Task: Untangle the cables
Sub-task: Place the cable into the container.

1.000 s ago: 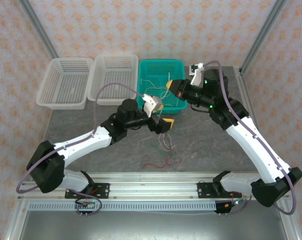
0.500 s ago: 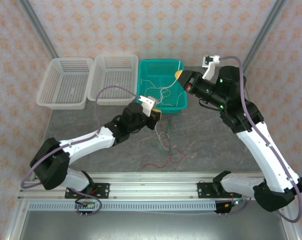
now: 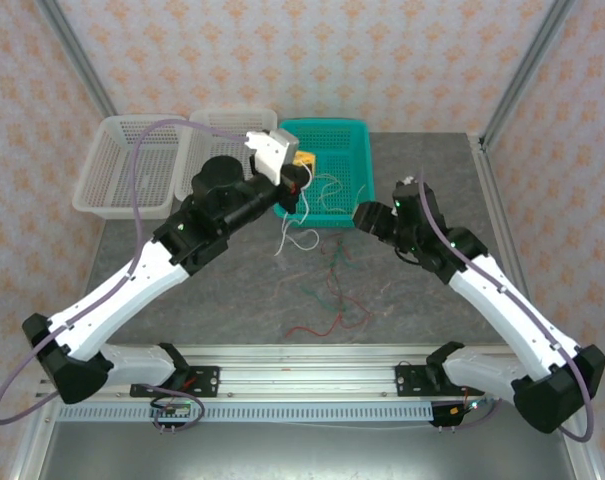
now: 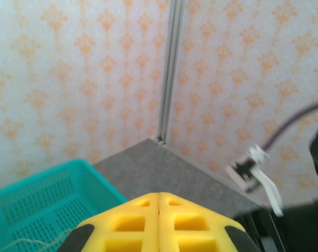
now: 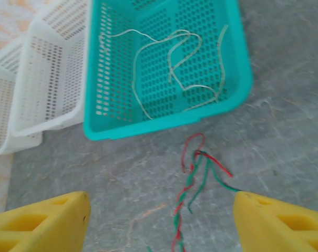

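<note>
Cables point(image 5: 201, 154): thin, limp, twisted strands

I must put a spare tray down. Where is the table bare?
Bare: the table right of the teal basket, and the strip before the white baskets. Crowded: the middle, with the tangled cables; a cream-white cable hangs from the left end effector.

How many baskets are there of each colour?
White baskets: 2
Teal basket: 1
Total: 3
</note>
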Robot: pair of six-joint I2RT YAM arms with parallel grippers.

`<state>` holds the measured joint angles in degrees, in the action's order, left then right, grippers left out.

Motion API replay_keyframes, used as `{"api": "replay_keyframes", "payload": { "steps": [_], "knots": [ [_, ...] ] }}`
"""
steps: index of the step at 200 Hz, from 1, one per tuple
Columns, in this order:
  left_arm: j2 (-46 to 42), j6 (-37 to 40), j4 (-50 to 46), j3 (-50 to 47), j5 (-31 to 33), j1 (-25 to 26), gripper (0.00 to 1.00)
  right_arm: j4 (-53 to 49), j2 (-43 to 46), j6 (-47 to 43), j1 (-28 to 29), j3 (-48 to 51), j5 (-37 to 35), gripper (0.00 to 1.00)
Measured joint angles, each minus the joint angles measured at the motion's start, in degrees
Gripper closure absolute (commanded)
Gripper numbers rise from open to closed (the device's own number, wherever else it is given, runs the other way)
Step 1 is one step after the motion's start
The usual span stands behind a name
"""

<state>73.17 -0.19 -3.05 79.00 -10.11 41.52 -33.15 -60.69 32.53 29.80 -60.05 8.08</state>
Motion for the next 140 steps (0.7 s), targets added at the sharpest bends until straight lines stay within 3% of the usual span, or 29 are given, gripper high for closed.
{"api": "replay_keyframes", "payload": {
  "steps": [52, 94, 135, 140],
  "knots": [
    [15.80, 4.39, -0.48, 14.23, 0.24, -5.16, 1.00, 1.20, 12.63, 5.81, -1.25, 9.05, -3.17, 0.26],
    [27.67, 7.21, -1.22, 28.00, 0.11, -9.88, 1.00, 0.87, 15.32, 8.15, -1.38, 11.87, -4.07, 0.26],
    [36.20, 7.76, -1.22, 34.51, 0.09, -12.79, 1.00, 0.35, 16.59, 9.07, -1.38, 12.11, -4.50, 0.26],
    [37.46, 7.69, -1.18, 34.80, 0.09, -12.94, 0.95, 0.31, 16.70, 9.11, -1.38, 12.11, -4.55, 0.26]
  ]
}}
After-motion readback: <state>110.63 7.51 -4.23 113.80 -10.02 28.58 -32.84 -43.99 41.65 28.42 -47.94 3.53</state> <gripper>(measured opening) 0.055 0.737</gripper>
